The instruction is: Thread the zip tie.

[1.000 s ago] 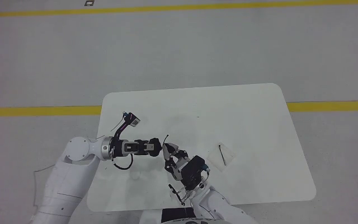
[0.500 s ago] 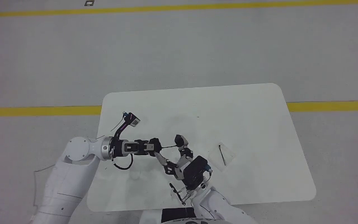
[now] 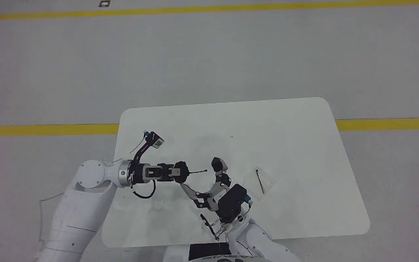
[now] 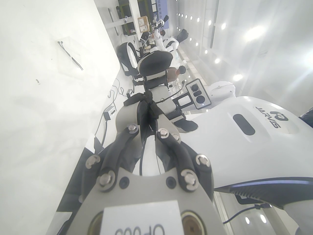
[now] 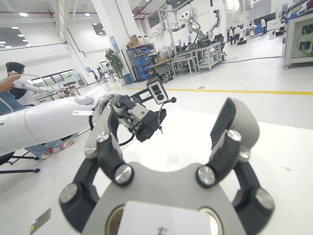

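A thin black zip tie [image 3: 198, 171] sticks out from my left gripper [image 3: 182, 171] toward the right, above the near-left part of the white table [image 3: 294, 131]. The left gripper [image 4: 146, 100] is shut on the zip tie [image 4: 144, 133], which runs back between its fingers. My right gripper [image 3: 204, 178] is open just past the tie's free end, one finger on each side of it and apart from it. In the right wrist view, the right gripper [image 5: 168, 123] gapes wide, with the left gripper [image 5: 146, 123] and the zip tie [image 5: 160, 118] beyond it.
A small clear bag [image 3: 260, 181] holding spare black zip ties [image 4: 70, 56] lies flat on the table to the right of both grippers. The far half of the table is bare white surface.
The right gripper, shut at the tie's end one second ago, has opened and moved slightly to the right. The tie now points straight right. The left arm has kept still.
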Robot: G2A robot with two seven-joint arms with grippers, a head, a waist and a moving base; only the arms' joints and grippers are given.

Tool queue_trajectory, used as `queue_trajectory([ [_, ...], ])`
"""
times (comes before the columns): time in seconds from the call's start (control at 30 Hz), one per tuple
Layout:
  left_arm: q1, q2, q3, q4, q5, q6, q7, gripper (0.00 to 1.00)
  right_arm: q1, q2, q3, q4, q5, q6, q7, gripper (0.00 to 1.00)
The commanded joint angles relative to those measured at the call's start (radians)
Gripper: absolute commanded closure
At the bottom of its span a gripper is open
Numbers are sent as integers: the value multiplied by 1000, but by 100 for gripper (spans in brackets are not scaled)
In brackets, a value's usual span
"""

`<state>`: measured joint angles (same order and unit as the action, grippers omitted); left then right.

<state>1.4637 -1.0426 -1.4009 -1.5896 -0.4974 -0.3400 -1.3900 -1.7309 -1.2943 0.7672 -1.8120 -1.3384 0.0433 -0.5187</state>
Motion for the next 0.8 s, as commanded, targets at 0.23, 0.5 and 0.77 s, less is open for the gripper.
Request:
queue_trajectory([
  [0.23, 0, 0, 0, 0, 0, 0, 0, 100, 2, 0, 2, 1, -3, 2, 4, 0],
  [0.5, 19, 5, -45, 28, -203, 79, 49, 100, -9, 17, 32, -23, -228, 59, -17, 0],
  [0.77, 34, 4, -40, 16, -444, 178, 0, 100, 107, 110, -18, 11, -232, 153, -72, 0],
])
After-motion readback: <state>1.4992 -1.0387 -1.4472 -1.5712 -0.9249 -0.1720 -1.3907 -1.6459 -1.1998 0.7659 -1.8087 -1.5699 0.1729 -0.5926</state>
